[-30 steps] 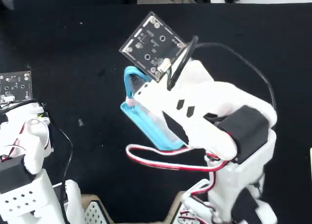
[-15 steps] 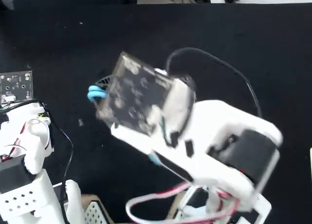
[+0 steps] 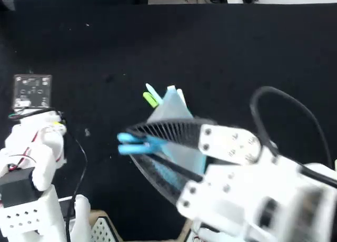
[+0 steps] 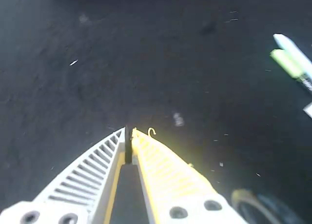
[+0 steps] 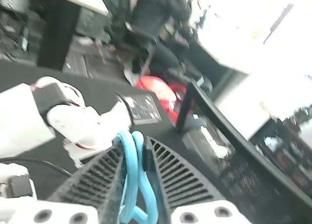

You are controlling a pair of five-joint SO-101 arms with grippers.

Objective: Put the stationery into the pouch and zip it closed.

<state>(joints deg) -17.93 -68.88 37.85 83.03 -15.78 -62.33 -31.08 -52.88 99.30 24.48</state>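
A translucent blue pouch (image 3: pixel 178 118) hangs tilted above the black table (image 3: pixel 79 47). Its blue pull loop (image 3: pixel 131 143) is pinched between the black ribbed fingers of my right gripper (image 3: pixel 126 139). In the right wrist view the same loop (image 5: pixel 132 155) sits between those shut fingers (image 5: pixel 168 177). A green marker (image 3: pixel 150 99) and a pale pen (image 3: pixel 154 90) lie on the table beyond the pouch. My left gripper (image 4: pixel 129 134) is shut on nothing, low over bare table at the left. From there the green marker (image 4: pixel 288 63) and pale pen (image 4: pixel 291 46) appear off to the side.
The left arm (image 3: pixel 31 157) stands at the table's left front edge with its camera board (image 3: pixel 32 90) on top. The right arm's white body (image 3: pixel 263 200) fills the front right corner. Black table lies open at the back and centre left.
The right arm swung up and toward the front, carrying the pouch by its loop; the pouch turned and the pen tips now show beyond it. The left arm shifted slightly.
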